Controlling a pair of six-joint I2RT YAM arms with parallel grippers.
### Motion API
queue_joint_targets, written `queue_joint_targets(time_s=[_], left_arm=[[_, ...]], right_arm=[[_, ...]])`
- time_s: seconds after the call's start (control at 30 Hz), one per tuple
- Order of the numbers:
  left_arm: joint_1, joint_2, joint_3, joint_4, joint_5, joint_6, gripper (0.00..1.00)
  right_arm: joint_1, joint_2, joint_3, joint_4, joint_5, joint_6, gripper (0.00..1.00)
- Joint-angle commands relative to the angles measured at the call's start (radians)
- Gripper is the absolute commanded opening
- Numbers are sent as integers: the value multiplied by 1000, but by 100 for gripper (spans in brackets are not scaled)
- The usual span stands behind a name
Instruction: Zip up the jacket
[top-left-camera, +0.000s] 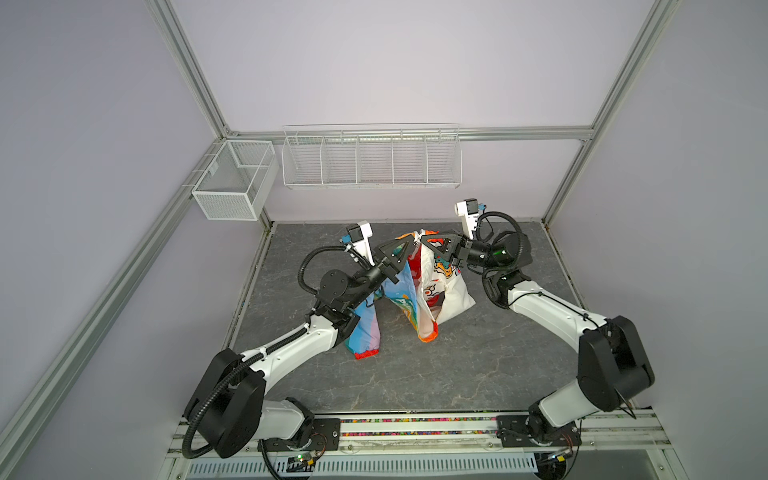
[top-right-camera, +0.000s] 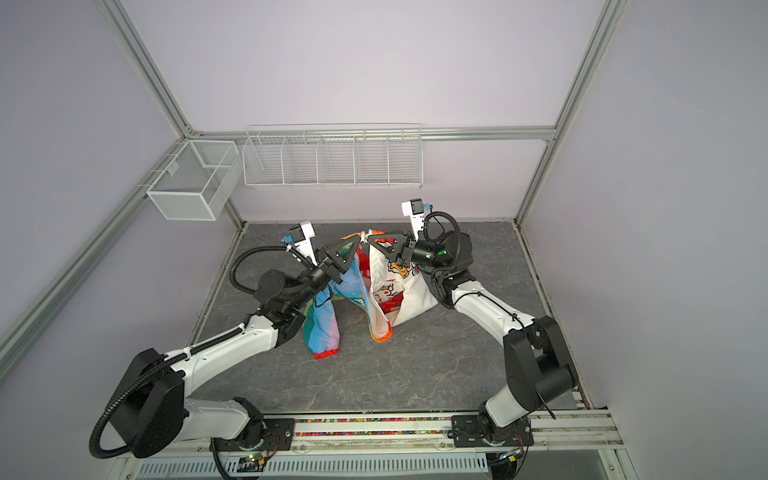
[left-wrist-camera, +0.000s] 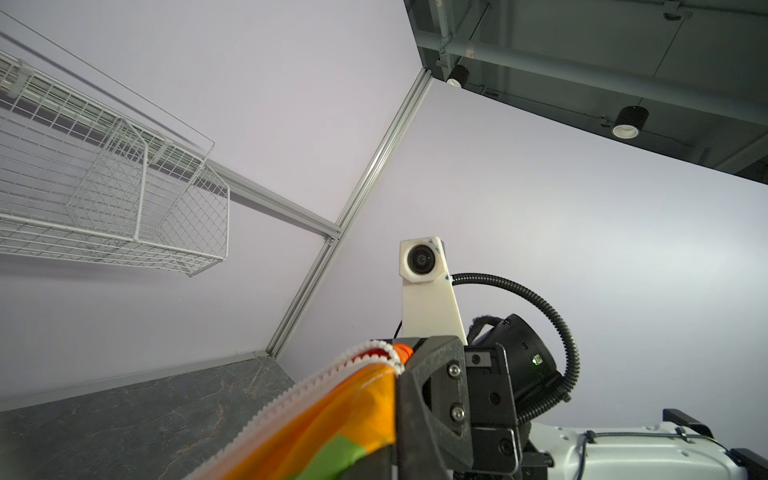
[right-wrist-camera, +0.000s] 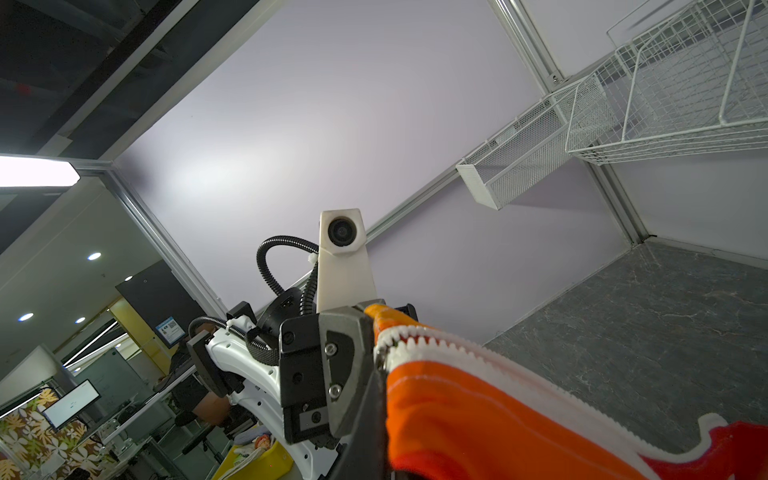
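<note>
Jacket (top-left-camera: 451, 297), rainbow-striped fabric, white-lined: left gripper (top-left-camera: 411, 242) and right gripper (top-left-camera: 423, 241) each pinch a white toothed zipper edge (left-wrist-camera: 307, 391); thin tape could slip out, misaligning halves.

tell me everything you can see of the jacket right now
The jacket is small, thin fabric in rainbow stripes with white lining showing a cartoon print. It hangs open, unzipped, pinched at its two front edges by the left gripper and right gripper, close together. White zipper teeth run along each edge. A sleeve with a red cuff droops onto the grey table.
</note>
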Motion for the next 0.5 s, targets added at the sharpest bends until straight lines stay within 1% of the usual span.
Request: queue_joint_targets(time_s=[0.0, 0.3, 0.4, 0.47], left_arm=[[-4, -27, 4, 12, 16, -5, 0], [-4, -51, 18, -9, 6, 0, 0], [-4, -59, 23, -27, 7, -3, 0], [-2, -64, 34, -61, 13, -2, 0]], right_arm=[[-2, -39, 3, 31, 3, -7, 6], [-5, -59, -3, 4, -9, -26, 6], [-4, -72, -4, -26, -3, -51, 6], [-3, -88, -6, -79, 18, -89, 6]])
